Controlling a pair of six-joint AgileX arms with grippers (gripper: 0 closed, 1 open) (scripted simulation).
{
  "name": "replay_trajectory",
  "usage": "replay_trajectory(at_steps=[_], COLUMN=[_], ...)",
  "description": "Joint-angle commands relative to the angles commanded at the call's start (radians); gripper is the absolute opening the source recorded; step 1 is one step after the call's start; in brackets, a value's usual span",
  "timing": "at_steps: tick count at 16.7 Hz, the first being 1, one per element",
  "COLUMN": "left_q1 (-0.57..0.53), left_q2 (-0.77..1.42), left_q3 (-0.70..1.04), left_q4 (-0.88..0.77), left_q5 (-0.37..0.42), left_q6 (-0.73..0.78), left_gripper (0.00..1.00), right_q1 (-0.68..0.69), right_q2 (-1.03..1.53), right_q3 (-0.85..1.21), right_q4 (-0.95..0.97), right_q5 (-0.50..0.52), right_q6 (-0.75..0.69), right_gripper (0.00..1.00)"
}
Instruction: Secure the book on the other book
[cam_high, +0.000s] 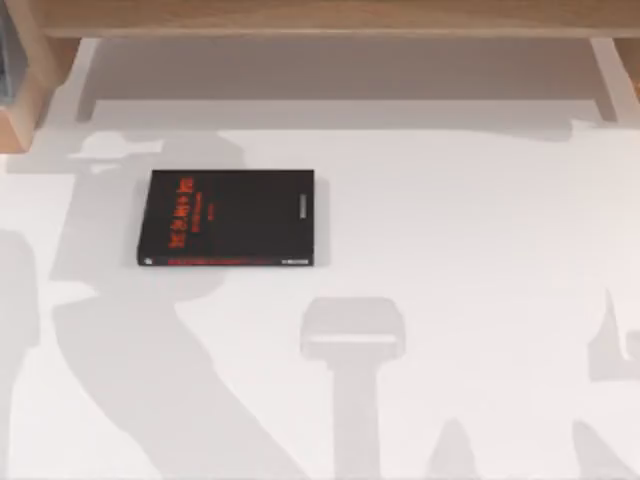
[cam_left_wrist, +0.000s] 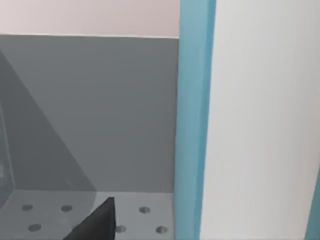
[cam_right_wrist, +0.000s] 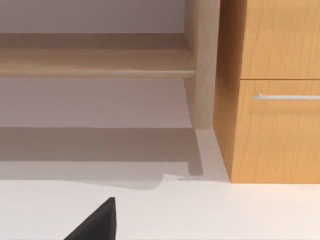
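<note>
Lying flat on the white table (cam_high: 450, 260), left of centre in the top view, is the black book (cam_high: 228, 217), red characters running along its cover near the left edge, a red strip along its near edge. Nothing rests on top of it. Arm shadows fall across the table around and below it.

Wooden shelf (cam_high: 320, 18) runs along the far edge of the table in the top view; what it holds cannot be made out from above.

Left wrist view: light blue book (cam_left_wrist: 192, 125) stands upright, close to the camera, blue cover edge beside a broad white face of pages. It sits inside a grey compartment (cam_left_wrist: 90, 110) with a back wall and a floor dotted with small holes. One dark fingertip of the left gripper (cam_left_wrist: 97, 222) juts in over that floor; whether this pincer is spread or closed on the book, I cannot tell.

Right wrist view: wooden cabinet (cam_right_wrist: 270, 90) with a metal drawer handle (cam_right_wrist: 287, 96), a rounded wooden post (cam_right_wrist: 202, 65), low shelf rail behind. One dark fingertip of the right gripper (cam_right_wrist: 97, 222) hangs above bare table; open or closed, cannot tell.
</note>
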Motion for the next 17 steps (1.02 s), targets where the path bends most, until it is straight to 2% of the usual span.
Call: replay_trajectory(at_steps=[5, 12, 17], left_q1=[-0.005, -0.023, -0.026], left_q2=[-0.001, 0.089, 0.100], left_q3=[-0.002, 0.133, 0.151], left_q4=[-0.003, -0.044, -0.049], left_q5=[-0.003, -0.022, -0.024], left_q6=[0.000, -0.001, -0.001], left_gripper=[1.00, 1.00, 1.00], right_q1=[0.000, 0.000, 0.000], right_q2=[0.000, 0.000, 0.000], right_q3=[0.000, 0.000, 0.000], right_q4=[0.000, 0.000, 0.000], right_q5=[0.000, 0.000, 0.000], right_q6=[0.000, 0.000, 0.000], right_gripper=[1.00, 1.00, 1.00])
